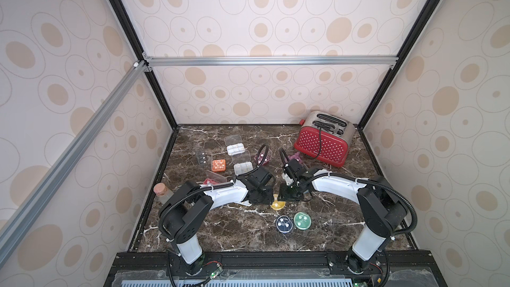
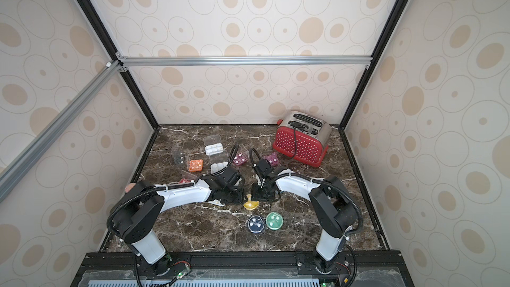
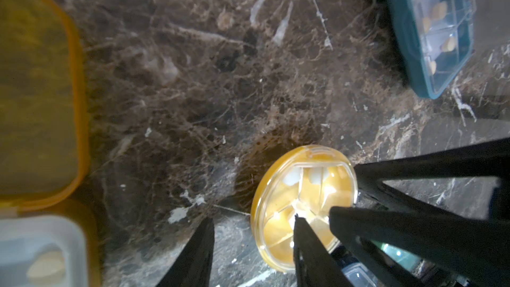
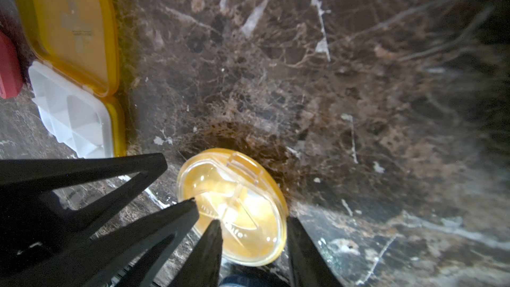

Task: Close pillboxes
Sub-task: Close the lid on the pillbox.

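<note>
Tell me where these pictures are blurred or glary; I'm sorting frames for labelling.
Left wrist view: the yellow lid at the edge is out of focus, and there is glare on the round box. Right wrist view: the table smears and darkens toward one side. Both top views: evenly lit.

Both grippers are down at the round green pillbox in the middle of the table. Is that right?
Not quite. The left gripper and right gripper are down at the round yellow pillbox in the middle of the table, as both wrist views show. The green pillbox lies apart from both, nearer the front.
</note>
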